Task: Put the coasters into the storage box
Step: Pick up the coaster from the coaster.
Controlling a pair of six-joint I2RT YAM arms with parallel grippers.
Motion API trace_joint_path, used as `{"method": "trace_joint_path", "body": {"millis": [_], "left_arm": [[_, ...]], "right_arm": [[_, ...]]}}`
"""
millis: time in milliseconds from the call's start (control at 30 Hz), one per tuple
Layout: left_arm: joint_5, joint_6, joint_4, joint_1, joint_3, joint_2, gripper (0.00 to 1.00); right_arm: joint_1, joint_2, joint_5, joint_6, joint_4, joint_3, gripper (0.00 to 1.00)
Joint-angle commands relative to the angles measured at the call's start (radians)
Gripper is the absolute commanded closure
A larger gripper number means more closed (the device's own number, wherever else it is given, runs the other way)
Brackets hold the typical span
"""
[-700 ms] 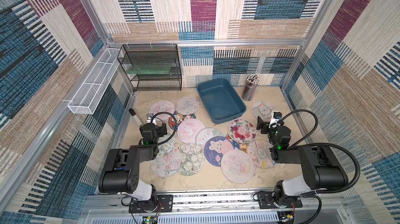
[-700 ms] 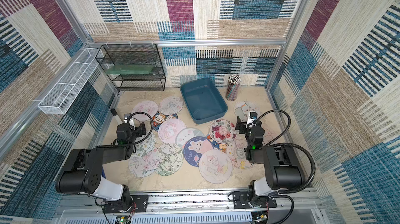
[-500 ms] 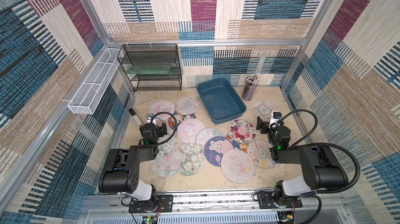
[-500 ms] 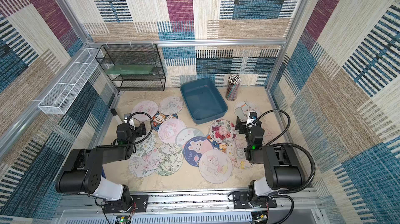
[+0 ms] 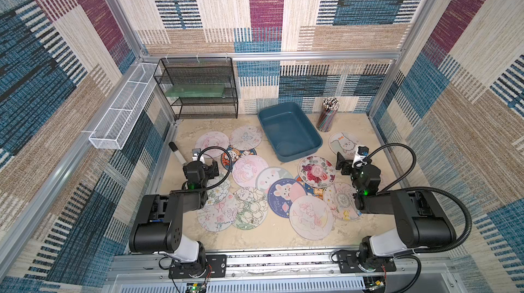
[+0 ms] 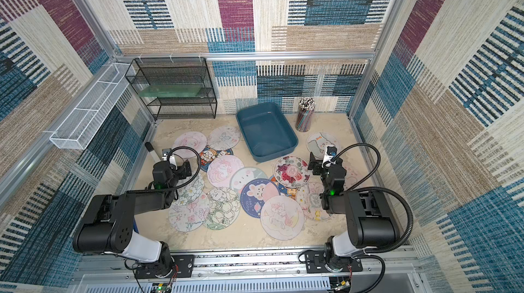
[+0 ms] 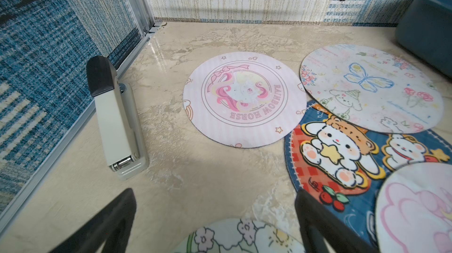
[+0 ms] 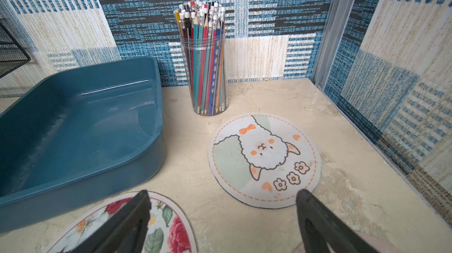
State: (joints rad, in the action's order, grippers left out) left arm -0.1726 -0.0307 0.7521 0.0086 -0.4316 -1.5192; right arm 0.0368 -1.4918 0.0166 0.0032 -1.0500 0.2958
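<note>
The coasters lie flat on the bench, a loose overlapping spread just in front of the storage box; all of them are outside it. The box sits near the back wall, between a black mesh rack and a cup of pencils.

The right arm is folded low, its forearm reaching forward over the spread's right edge. The right gripper points at the back wall, jaws spread wide and holding nothing, with a rose-print coaster under one finger and an alpaca coaster just ahead.

The left arm mirrors that pose on the opposite side. The left gripper is likewise wide apart, unloaded, above a flower-print coaster, facing a pink unicorn coaster. A stapler lies beside the side wall.
</note>
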Motion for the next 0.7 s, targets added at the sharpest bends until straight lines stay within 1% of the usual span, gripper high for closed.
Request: {"method": "trace_joint_path", "body": {"millis": [0,400,433,467,500,567,667], "left_arm": [[0.015,-0.008,0.007,0.001,-0.001,0.001,0.01],[0.014,0.003,0.019,0.001,-0.003,0.008,0.01],[0.026,0.007,-0.051,0.001,-0.031,0.034,0.01],[0.034,0.008,-0.199,0.001,-0.078,0.078,0.01],[0.035,0.014,-0.316,0.001,-0.127,0.109,0.01],[0.062,0.032,-0.426,0.001,-0.18,0.151,0.01],[0.098,0.044,-0.506,-0.001,-0.205,0.219,0.01]], "right_arm": [[0.0,0.003,-0.002,0.0,-0.015,-0.001,0.05],[0.004,0.006,0.005,0.002,-0.016,-0.001,0.05],[0.001,0.018,0.006,-0.014,-0.029,-0.007,0.05],[-0.003,0.05,0.021,-0.032,0.032,0.013,0.05],[-0.009,0.091,0.017,-0.022,0.189,0.075,0.05],[-0.02,0.123,-0.021,-0.007,0.436,0.205,0.05],[-0.034,0.162,-0.043,0.033,0.659,0.324,0.05]]}}
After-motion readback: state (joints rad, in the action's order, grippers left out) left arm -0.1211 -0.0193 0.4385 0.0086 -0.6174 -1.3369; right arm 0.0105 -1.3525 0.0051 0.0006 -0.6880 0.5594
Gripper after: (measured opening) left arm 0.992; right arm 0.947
